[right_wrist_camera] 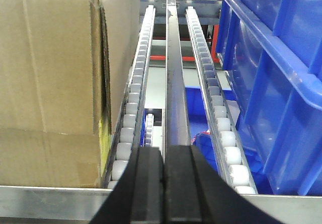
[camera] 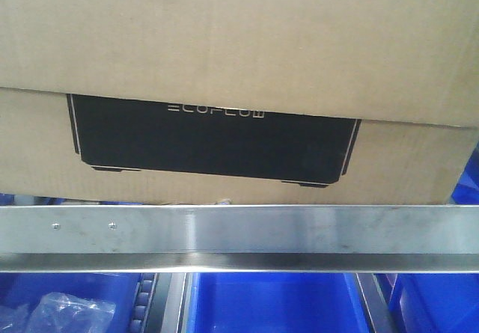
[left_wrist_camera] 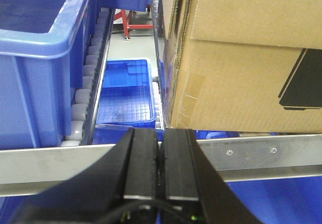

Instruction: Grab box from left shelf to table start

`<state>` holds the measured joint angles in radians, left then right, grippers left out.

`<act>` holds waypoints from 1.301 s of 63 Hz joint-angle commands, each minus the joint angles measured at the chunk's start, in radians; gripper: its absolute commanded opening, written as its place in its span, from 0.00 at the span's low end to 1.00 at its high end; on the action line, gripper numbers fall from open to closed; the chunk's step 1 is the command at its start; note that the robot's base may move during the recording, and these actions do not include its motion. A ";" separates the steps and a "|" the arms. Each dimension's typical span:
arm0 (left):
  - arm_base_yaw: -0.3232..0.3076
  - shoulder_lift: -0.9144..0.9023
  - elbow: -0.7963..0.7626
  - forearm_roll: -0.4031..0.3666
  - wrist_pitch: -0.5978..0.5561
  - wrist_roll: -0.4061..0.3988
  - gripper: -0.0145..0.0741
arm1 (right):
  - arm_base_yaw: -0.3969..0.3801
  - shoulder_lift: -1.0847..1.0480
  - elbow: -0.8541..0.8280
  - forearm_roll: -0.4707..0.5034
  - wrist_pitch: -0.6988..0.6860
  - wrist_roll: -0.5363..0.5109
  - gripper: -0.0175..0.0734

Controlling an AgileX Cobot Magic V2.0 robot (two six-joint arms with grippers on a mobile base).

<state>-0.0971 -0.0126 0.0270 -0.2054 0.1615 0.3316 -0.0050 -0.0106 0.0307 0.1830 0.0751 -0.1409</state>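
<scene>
1. Brown corrugated cardboard box (camera: 224,41) sits on left shelf (camera: 239,228), lower edge just behind the silver rail.
2. Empty left gripper (left_wrist_camera: 160,138), pressed together, by box's left edge; narrow gap to blue plastic bin (left_wrist_camera: 45,58).
3. Empty right gripper (right_wrist_camera: 164,156), pressed together, faces open roller lane (right_wrist_camera: 132,108).

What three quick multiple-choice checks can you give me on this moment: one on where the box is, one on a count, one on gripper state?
1. Where does the box sit?
A behind the shelf's silver rail
B on the floor
C lifted in the air

2. How many screws show on that rail?
A none
B two
C five

3. The left gripper and right gripper are:
A both shut, empty
B both open
C one open, one shut

Answers:
1 A: the front view shows it just above and behind the rail.
2 B: both sit near the rail's left end.
3 A: each wrist view shows jaws pressed together with nothing between.
</scene>
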 commanded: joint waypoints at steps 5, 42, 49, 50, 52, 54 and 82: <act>-0.002 -0.010 0.030 -0.004 -0.085 0.004 0.15 | -0.006 -0.003 -0.002 -0.011 -0.088 -0.009 0.25; -0.002 -0.010 0.030 -0.095 -0.193 0.004 0.15 | -0.006 -0.003 -0.002 -0.045 -0.092 -0.026 0.25; -0.002 -0.010 0.026 -0.202 -0.290 0.004 0.15 | -0.006 -0.003 -0.002 -0.045 -0.132 -0.026 0.25; -0.002 -0.010 0.024 -0.211 -0.304 0.004 0.15 | -0.006 -0.003 -0.002 -0.045 -0.143 -0.026 0.25; -0.002 -0.010 0.022 -0.222 -0.332 0.004 0.15 | -0.006 -0.003 -0.002 -0.045 -0.170 -0.026 0.25; -0.002 -0.010 0.012 -0.225 -0.353 0.004 0.15 | -0.006 -0.003 -0.002 -0.045 -0.198 -0.026 0.25; -0.002 0.279 -0.557 -0.142 0.146 0.006 0.15 | -0.006 0.097 -0.262 0.042 -0.157 -0.020 0.25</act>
<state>-0.0971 0.1514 -0.3955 -0.3421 0.2560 0.3316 -0.0050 0.0186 -0.1125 0.2223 -0.0662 -0.1557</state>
